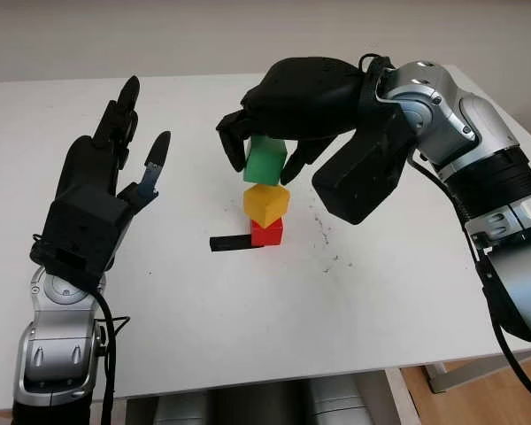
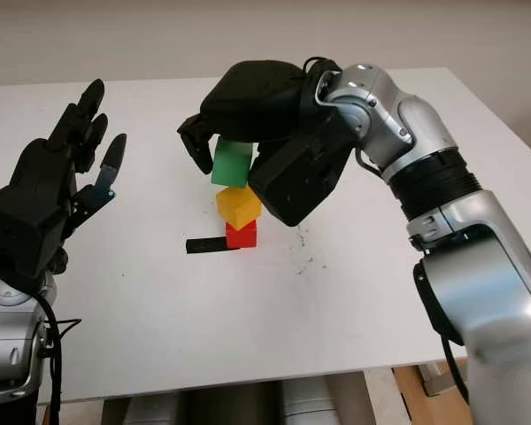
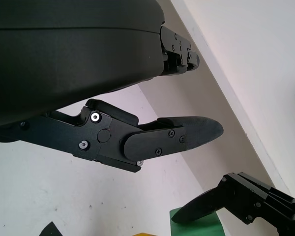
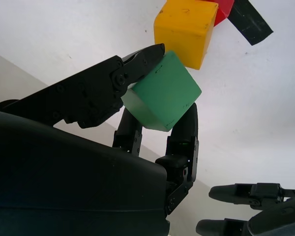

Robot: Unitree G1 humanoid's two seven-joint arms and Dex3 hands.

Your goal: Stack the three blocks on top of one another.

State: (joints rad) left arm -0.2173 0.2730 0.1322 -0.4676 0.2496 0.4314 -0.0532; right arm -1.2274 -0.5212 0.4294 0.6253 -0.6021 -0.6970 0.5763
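Last stacking step: right hand [image 1: 274, 146] pinching green cube block [image 1: 265, 160] just above yellow cube block [image 1: 265, 204], itself on red block [image 1: 267, 233] mid white table [image 1: 363, 310]; next, probably lower square, release; left hand [image 1: 106, 177] open, raised nearer left edge.

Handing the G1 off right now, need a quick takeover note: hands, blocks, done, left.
Right hand: shut on the green block, held just above the stack; whether it touches the yellow block is unclear.
Left hand: open, raised over the table to the left of the stack.
Done: yellow block sits on red block, beside a black tape strip.
Left: seat green on yellow, release, withdraw.
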